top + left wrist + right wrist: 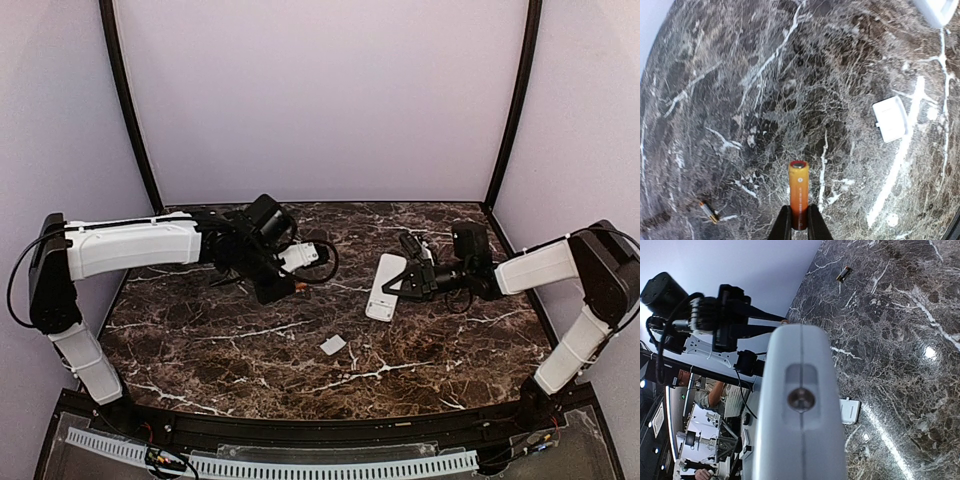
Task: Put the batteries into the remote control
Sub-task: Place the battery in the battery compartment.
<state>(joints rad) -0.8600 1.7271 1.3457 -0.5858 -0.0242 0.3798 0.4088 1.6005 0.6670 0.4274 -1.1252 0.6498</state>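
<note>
On dark marble table point(250, 350), pale walls point(320, 100): left tool point(799, 219) pinches battery point(798, 192), right tool point(402, 283) grips remote control point(380, 300).

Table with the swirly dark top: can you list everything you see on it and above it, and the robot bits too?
held orange-red cylinder battery: one, orange-red, pinched in the left gripper above the table
loose small cylinder battery: one, too small to tell its colour, lying alone on the table
slim white rectangular remote control: one, white, right of the middle, in the right gripper
small flat white square plastic piece: one, white, lying near the front middle
dark marble table: one, brown-black with white veins
left gripper: one, black, shut on the held battery
right gripper: one, black, shut on the remote control
</note>
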